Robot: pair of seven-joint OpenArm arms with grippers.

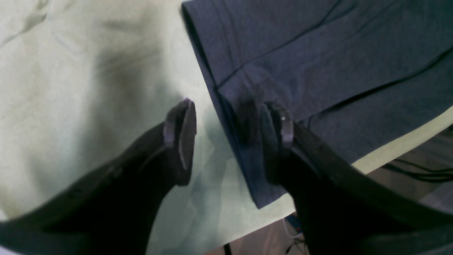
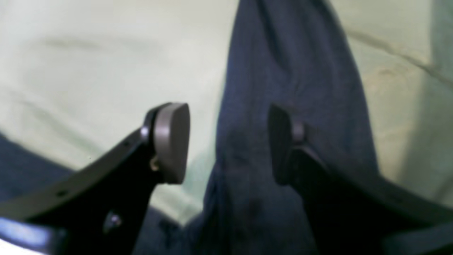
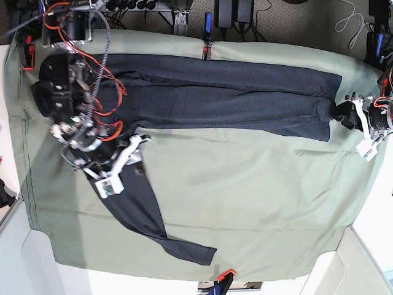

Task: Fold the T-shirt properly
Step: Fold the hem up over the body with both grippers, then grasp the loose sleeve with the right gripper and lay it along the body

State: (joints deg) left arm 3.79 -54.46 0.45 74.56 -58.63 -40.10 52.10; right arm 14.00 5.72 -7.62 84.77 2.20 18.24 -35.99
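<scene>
**Both jaws open over the shirt**

My left jaws (image 1: 226, 138) stand apart, holding nothing. One finger (image 1: 182, 138) hangs over bare cloth; the other sits above the corner of the T-shirt (image 1: 318, 71), where several flat layers end in stitched hems. Whether that finger touches the fabric I cannot tell. In the base view these jaws (image 3: 347, 114) are at the shirt's hem end, near the table's short edge.

My right jaws (image 2: 226, 141) are parted too, gripping nothing. Between and beneath them runs a long, narrow stretch of the dark fabric (image 2: 290, 88), rumpled into soft ridges: this is a sleeve. One pad (image 2: 171, 141) is over the green cloth beside it, and the other is over the sleeve itself. The picture is blurred, so contact is unclear. In the base view these jaws (image 3: 132, 157) are near the shoulder end of the shirt.

Further out, the T-shirt (image 3: 215, 95) lies lengthwise along the far side of the table, its body folded into a long dark band. One sleeve (image 3: 150, 221) trails away from the band at an angle toward the near edge, its cuff just short of an orange clamp (image 3: 226, 273).

The olive-green table cloth (image 3: 258, 196) covers the table, lightly creased. Cables (image 1: 424, 173) lie beyond its edge.
</scene>
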